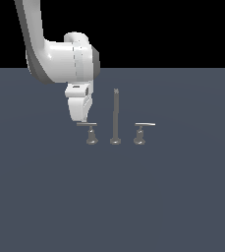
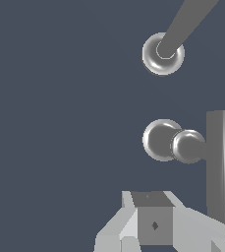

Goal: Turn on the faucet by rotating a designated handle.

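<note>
Faucet (image 1: pixel 115 118) stood on dark floor: tall spout rod centre, lever handle either side. Designated handle (image 1: pixel 88 132) sat toward exterior view's left, flat bar pointing left over flared base. Twin handle (image 1: pixel 142 132) well apart, beyond rod.

Gripper (image 1: pixel 83 119) hung just above and behind bar's outer end, judged placed there to push lever sideways about its base. Contact with bar could not be confirmed. Finger spread: cannot tell; nothing seen held.

Arm descended from upper left, wrist bent, fingers pointing down. Wrist view showed handle (image 2: pixel 182 145) close beside fingers.
</note>
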Robot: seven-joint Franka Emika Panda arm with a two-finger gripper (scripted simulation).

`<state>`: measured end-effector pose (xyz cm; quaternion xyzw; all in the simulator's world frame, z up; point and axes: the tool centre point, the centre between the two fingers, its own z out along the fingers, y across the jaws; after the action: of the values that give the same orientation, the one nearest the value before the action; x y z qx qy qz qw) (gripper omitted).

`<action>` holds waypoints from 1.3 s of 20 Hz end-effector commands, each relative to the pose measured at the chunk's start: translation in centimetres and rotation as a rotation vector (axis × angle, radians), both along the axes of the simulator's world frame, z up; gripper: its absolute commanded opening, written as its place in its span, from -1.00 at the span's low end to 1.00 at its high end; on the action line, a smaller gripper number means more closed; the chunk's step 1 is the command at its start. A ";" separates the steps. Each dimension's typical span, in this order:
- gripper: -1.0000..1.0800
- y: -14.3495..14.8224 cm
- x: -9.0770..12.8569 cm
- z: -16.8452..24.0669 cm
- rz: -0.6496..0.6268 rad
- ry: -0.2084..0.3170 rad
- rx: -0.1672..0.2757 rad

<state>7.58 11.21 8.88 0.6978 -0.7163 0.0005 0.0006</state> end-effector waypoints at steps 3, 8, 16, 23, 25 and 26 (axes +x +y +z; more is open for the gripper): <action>-1.00 0.9 -1.2 0.0 0.001 0.000 0.001; -1.00 1.9 -2.8 0.0 0.000 0.000 0.001; -1.00 1.2 -3.9 0.0 -0.004 -0.005 0.001; -1.00 1.2 -6.2 0.0 -0.001 -0.001 0.002; -1.00 1.2 -6.5 0.0 -0.001 -0.001 0.002; -1.00 2.0 -6.0 0.0 0.009 -0.008 0.008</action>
<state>1.47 13.26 8.87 0.7017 -0.7125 0.0002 -0.0046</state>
